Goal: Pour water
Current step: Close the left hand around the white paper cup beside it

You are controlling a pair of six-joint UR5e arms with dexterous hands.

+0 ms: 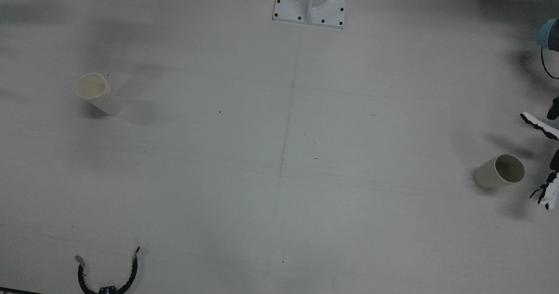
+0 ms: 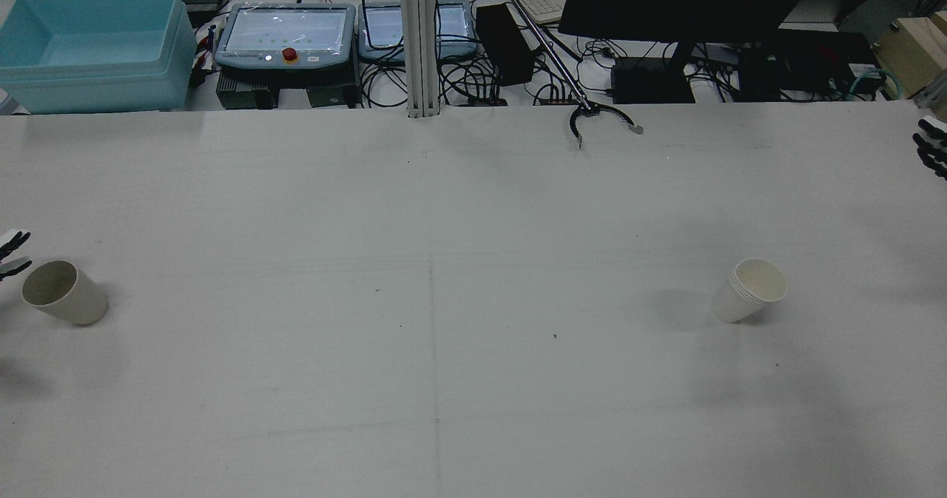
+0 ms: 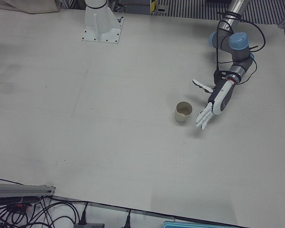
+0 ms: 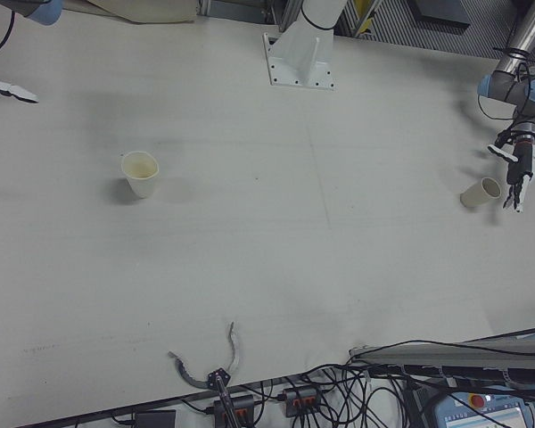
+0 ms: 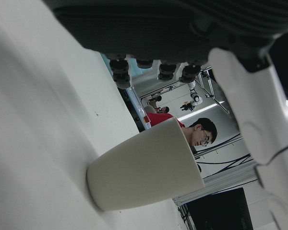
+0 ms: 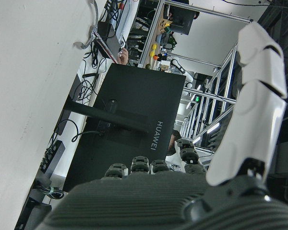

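My left hand (image 3: 213,105) hangs open, fingers spread, just beside the beige cup (image 3: 183,111) and not touching it; I judge I've lined it up this way to wrap the cup's side. That cup stands upright, long axis vertical, mouth up, toward the table's middle from my palm. My right hand (image 2: 931,149) is open too, empty, out at the table's edge; the white cup (image 2: 749,290), apparently a nested stack, stands upright well apart from it, nearer my base and toward the middle.

White table (image 2: 473,209): 2 paper cups (image 2: 65,292) (image 2: 749,289) upright, well apart; grabber tool (image 2: 601,120) at edge.
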